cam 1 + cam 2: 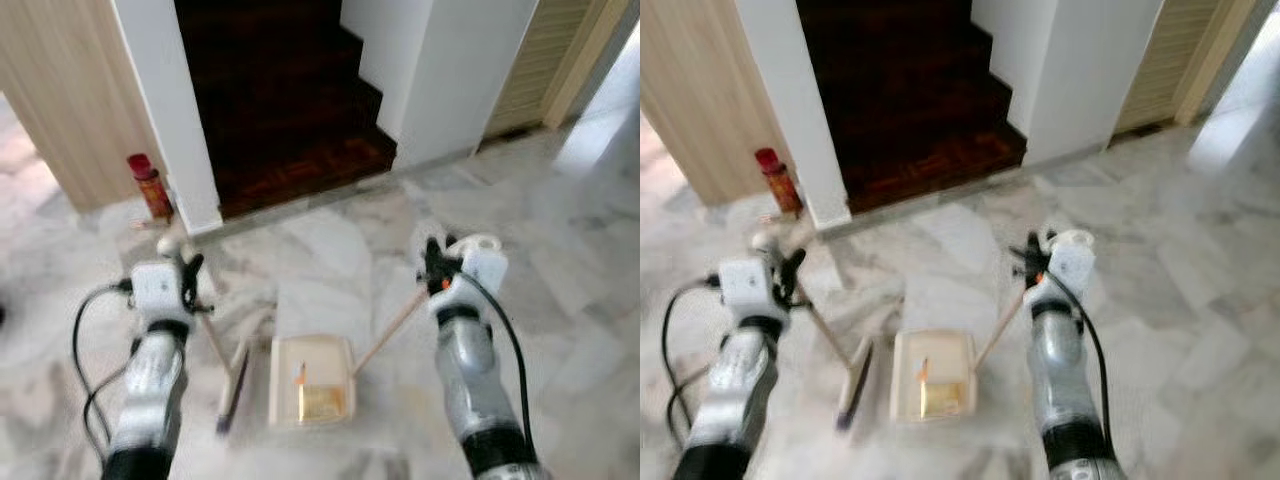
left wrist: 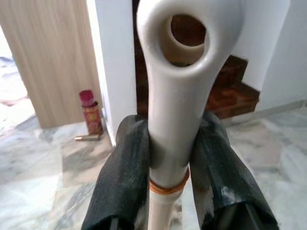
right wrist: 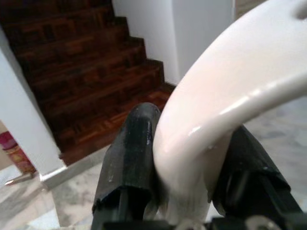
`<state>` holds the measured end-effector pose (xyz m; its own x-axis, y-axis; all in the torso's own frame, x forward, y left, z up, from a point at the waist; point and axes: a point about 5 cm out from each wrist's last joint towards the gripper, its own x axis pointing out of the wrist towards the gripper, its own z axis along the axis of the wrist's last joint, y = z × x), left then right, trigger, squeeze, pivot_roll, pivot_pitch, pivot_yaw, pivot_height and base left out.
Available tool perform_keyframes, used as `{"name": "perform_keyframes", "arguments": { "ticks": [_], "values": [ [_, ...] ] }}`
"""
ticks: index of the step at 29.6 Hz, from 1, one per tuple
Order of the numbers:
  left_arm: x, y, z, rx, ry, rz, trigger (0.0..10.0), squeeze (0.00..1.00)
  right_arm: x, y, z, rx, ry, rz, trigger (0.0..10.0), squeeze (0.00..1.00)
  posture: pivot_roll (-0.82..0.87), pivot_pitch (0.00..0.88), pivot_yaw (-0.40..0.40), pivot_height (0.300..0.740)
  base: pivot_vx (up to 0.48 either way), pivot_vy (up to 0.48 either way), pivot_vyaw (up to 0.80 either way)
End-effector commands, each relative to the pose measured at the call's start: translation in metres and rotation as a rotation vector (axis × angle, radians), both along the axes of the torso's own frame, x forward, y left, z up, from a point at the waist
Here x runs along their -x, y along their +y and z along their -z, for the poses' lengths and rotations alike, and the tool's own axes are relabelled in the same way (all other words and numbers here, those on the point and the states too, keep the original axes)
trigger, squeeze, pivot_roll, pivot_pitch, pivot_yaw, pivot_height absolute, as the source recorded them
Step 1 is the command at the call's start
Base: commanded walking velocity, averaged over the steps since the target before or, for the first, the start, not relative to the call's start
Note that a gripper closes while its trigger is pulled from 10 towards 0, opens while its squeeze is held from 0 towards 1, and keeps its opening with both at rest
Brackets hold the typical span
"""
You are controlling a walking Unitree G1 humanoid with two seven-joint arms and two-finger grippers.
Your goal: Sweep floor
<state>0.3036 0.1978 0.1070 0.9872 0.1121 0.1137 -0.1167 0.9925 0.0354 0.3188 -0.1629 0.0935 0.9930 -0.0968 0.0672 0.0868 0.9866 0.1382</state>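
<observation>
My left gripper (image 1: pixel 190 275) is shut on the cream broom handle (image 2: pixel 177 91); both black fingers (image 2: pixel 127 177) press its sides just below the hanging hole. The broom slants down to its brush head (image 1: pixel 235 385) on the marble floor. My right gripper (image 1: pixel 437 262) is shut on the curved white dustpan handle (image 3: pixel 225 100), whose wooden stick (image 1: pixel 388 332) runs down to the cream dustpan (image 1: pixel 312 378). The dustpan lies flat between my arms with small orange and yellowish scraps (image 1: pixel 320 398) inside. Brush head and dustpan lie side by side, a little apart.
Dark wooden stairs (image 1: pixel 285 110) rise straight ahead between white walls (image 1: pixel 175 120). A red can (image 1: pixel 150 186) stands at the base of the left wall beside a wooden panel (image 1: pixel 60 90). A louvred door (image 1: pixel 530 60) is at the far right. Grey-veined marble floor (image 1: pixel 570 250) extends to the right.
</observation>
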Motion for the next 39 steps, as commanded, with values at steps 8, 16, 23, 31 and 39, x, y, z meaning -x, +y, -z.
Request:
{"name": "perform_keyframes", "arguments": {
  "ticks": [8,16,23,31,39],
  "values": [
    [-0.0013,0.0035,-0.0106,-0.002,-0.045,-0.010,10.0,0.00,-0.0056,0.0048,-0.0142,-0.008,-0.058,-0.012,10.0,0.00,0.03,0.018,-0.031,0.740,0.000,0.333,0.06],
    [-0.0014,0.0035,-0.0108,-0.004,-0.046,-0.009,10.0,0.00,-0.0056,0.0054,-0.0138,-0.006,-0.054,-0.012,10.0,0.00,0.03,0.020,-0.030,0.740,0.000,0.332,0.00],
    [-0.0015,0.0038,-0.0111,-0.004,-0.045,-0.010,10.0,0.00,-0.0058,0.0069,-0.0134,0.003,-0.050,-0.018,10.0,0.00,0.03,0.024,-0.029,0.740,0.000,0.333,0.00],
    [-0.0015,0.0046,-0.0115,-0.007,-0.045,-0.011,10.0,0.00,-0.0053,0.0081,-0.0135,0.005,-0.053,-0.023,10.0,0.00,0.03,0.027,-0.028,0.740,0.000,0.332,0.34],
    [-0.0016,0.0050,-0.0119,-0.009,-0.046,-0.010,10.0,0.00,-0.0054,0.0093,-0.0134,-0.004,-0.054,-0.027,10.0,0.00,0.03,0.026,-0.027,0.740,0.000,0.334,0.37]
  ]
}}
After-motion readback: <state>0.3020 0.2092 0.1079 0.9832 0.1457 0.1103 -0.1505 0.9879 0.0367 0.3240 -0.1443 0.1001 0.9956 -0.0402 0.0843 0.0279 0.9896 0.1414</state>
